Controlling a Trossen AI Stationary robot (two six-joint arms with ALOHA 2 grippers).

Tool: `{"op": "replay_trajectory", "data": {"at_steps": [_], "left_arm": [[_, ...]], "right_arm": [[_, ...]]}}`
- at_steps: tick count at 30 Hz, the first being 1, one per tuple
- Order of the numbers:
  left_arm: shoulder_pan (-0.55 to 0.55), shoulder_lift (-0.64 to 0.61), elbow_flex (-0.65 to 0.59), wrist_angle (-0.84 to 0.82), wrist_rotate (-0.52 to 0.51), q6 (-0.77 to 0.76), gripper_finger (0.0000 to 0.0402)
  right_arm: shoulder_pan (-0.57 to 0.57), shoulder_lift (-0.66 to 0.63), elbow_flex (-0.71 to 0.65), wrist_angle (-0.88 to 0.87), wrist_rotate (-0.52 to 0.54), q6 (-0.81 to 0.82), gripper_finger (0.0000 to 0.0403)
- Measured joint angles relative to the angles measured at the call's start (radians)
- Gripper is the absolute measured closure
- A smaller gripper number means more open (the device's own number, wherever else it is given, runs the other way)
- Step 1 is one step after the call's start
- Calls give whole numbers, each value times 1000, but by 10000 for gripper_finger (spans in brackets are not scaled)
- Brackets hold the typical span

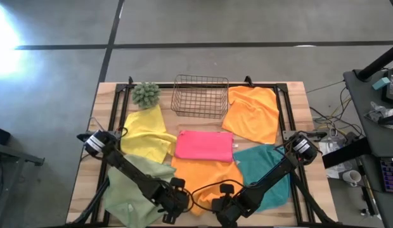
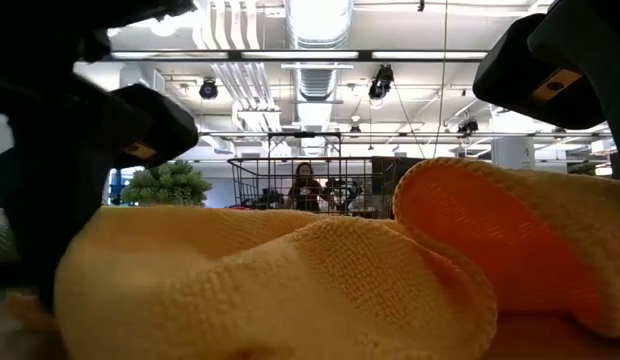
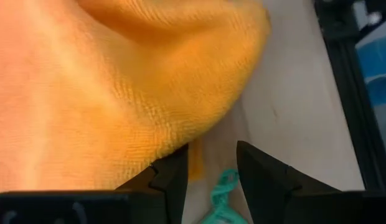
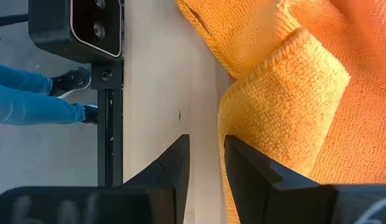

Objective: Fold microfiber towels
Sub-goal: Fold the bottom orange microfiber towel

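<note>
An orange towel (image 1: 206,180) lies rumpled at the table's near middle, with a raised fold (image 2: 510,230) and a doubled corner (image 4: 286,93). My left gripper (image 1: 174,204) is open at its near left edge (image 3: 180,140). My right gripper (image 1: 223,208) is open at its near right edge (image 4: 243,143), low over bare wood. A folded pink towel (image 1: 205,145) lies behind it. A yellow towel (image 1: 146,133), a sage green towel (image 1: 132,199), a teal towel (image 1: 267,174) and a second orange towel (image 1: 252,113) lie spread around. My left gripper: the orange towel's edge (image 3: 171,152) lies right by one fingertip (image 3: 171,177), and I cannot tell whether they touch. My right gripper: the towel's edge (image 4: 227,124) runs beside one finger (image 4: 249,174), the gap between the fingers over bare wood; I cannot tell whether they touch.
A copper wire basket (image 1: 199,96) and a spiky green ball plant (image 1: 146,94) stand at the far edge. A dark camera box (image 4: 78,28) sits at the table's near edge. A person's legs (image 4: 31,93) show beyond it. A person sits far behind the basket (image 2: 305,185).
</note>
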Motion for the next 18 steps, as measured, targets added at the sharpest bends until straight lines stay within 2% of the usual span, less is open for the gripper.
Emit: {"op": "replay_trajectory", "data": {"at_steps": [18], "left_arm": [[21, -4, -6, -19, -29, -21, 281]], "right_arm": [[0, 0, 0, -9, 0, -1, 312]]}}
